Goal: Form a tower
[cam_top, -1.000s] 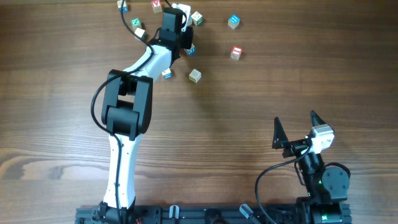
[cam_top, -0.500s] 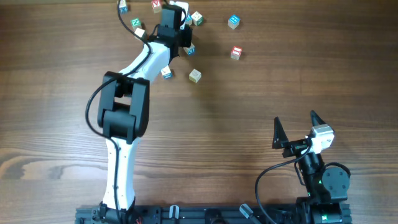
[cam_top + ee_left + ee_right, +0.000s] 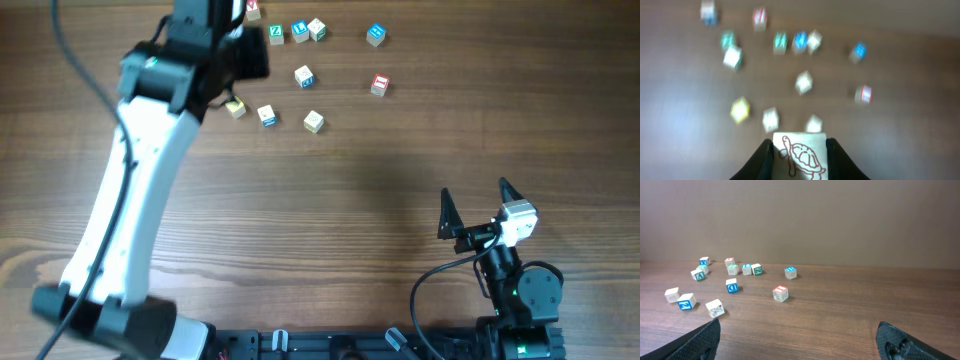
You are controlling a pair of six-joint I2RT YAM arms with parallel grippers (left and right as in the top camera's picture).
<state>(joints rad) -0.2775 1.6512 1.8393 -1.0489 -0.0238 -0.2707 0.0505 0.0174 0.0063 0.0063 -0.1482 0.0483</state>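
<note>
Your left claw (image 3: 799,149) grips a turtle cube (image 3: 800,159) between its fingers, raised over the far left of the table (image 3: 340,220) | your right claw (image 3: 474,192) stands wide open and empty, near right | other cubes (image 3: 304,76) lie scattered singly along the far side, yellow cube (image 3: 235,108) left, red cube (image 3: 379,84) right

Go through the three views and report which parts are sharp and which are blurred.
Left wrist: only the pale wooden cube with a red turtle drawing, clamped in the left gripper, is sharp; the scattered letter cubes behind are smeared. Overhead: brown wooden table and cubes crisp, evenly lit. Right wrist: sharp, soft light, the open right gripper dark at the lower corners.
</note>
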